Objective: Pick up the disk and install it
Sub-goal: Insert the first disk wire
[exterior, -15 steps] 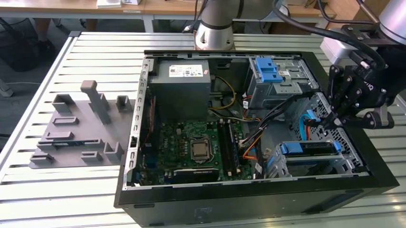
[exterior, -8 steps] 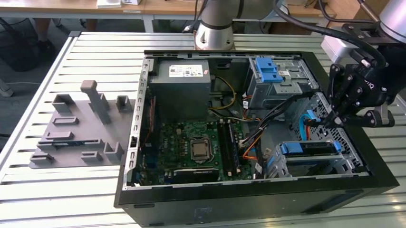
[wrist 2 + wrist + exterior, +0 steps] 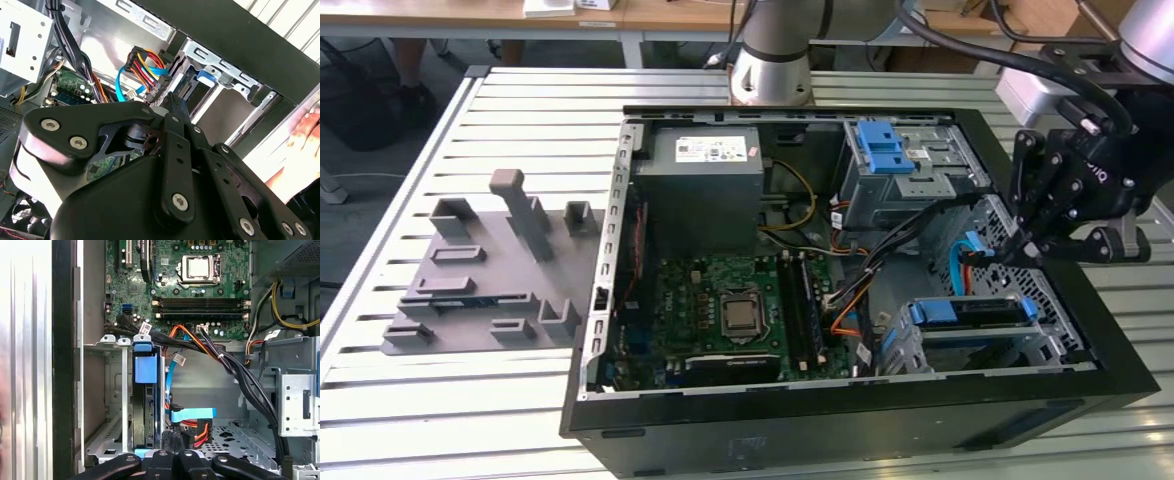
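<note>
The disk (image 3: 967,312) sits in the drive cage at the case's front corner on the exterior view's right, its blue carrier frame facing up. In the first wrist view the disk (image 3: 145,415) stands edge-on in the metal cage under its blue tab. My black gripper (image 3: 1023,243) hangs above the case's wall, just beyond the cage on the exterior view's right. Its fingers meet with nothing between them in both wrist views (image 3: 174,441) (image 3: 171,97). The second wrist view has the blue carrier handle (image 3: 207,75) just past the fingertips.
The open computer case (image 3: 854,420) lies on a slatted table. Inside are a grey power-supply box (image 3: 707,180), the motherboard (image 3: 734,310), a bare blue latch (image 3: 881,148) and cable bundles (image 3: 220,355). A grey fixture plate (image 3: 487,270) lies beside it. A hand (image 3: 305,130) is near the case.
</note>
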Controlling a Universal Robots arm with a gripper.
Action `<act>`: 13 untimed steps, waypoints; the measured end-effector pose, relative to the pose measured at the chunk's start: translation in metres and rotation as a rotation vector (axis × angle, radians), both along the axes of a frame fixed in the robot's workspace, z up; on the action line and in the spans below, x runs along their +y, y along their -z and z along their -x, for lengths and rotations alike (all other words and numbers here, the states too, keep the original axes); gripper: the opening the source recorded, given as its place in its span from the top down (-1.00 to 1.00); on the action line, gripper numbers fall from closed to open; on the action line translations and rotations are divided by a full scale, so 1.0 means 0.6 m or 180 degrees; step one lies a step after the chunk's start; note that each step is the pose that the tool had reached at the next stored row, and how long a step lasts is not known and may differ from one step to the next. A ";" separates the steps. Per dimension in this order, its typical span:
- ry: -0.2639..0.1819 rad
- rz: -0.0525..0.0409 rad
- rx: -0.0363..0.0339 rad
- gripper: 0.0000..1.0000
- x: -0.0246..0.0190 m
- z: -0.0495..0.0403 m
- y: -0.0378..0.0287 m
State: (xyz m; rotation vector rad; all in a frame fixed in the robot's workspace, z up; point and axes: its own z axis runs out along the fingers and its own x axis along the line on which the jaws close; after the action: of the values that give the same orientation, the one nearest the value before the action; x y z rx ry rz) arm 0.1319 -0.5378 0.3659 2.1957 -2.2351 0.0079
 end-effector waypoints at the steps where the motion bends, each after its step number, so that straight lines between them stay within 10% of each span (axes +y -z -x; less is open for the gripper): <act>1: 0.0000 0.0000 0.0000 0.79 0.0005 0.000 -0.001; 13: 0.0000 0.0002 0.0000 0.79 0.0150 0.000 -0.005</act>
State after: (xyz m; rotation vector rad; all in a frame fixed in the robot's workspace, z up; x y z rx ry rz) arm 0.1319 -0.5288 0.3687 2.1954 -2.2349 0.0085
